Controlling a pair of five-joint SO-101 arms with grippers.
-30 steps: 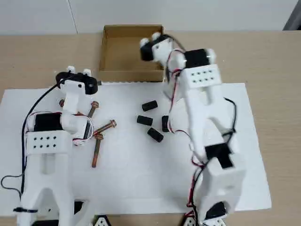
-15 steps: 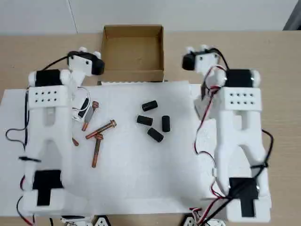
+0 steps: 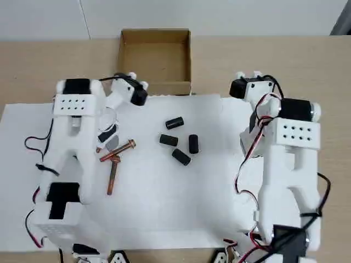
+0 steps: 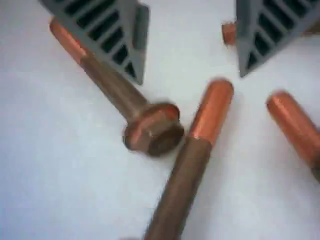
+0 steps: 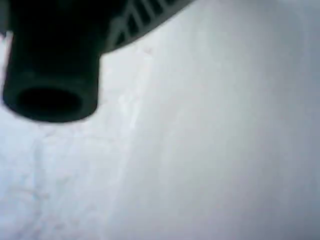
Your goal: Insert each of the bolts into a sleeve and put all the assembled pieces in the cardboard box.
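Well, you're working on a light wooden table (image 3: 323, 66) with a white sheet (image 3: 164, 208) spread over most of it and a pale wall (image 3: 219, 16) behind. The cardboard box (image 3: 124, 55) sits open-topped at the sheet's far edge, between the two arms.

Your left gripper (image 4: 191, 75) is spread wide and hangs low over the bolts on the left part of the sheet. The flanged bolt (image 4: 152, 131) lies with its shank running under one finger (image 4: 117, 37). A second bolt (image 4: 200, 145) lies aslant just beside that head, copper tip toward the gap. From above, one bolt (image 3: 118, 150) lies diagonally with its head toward the sleeves. The other (image 3: 112, 175) has its long axis running near to far, head at the box end.

Four sleeves (image 3: 181, 156) lie loose mid-sheet, well apart from the bolts. Two lie roughly crosswise, one points toward the box and one lies diagonal.

Your right gripper (image 5: 95, 35) is clamped on a black sleeve (image 5: 50, 75) above the sheet, hollow end showing.
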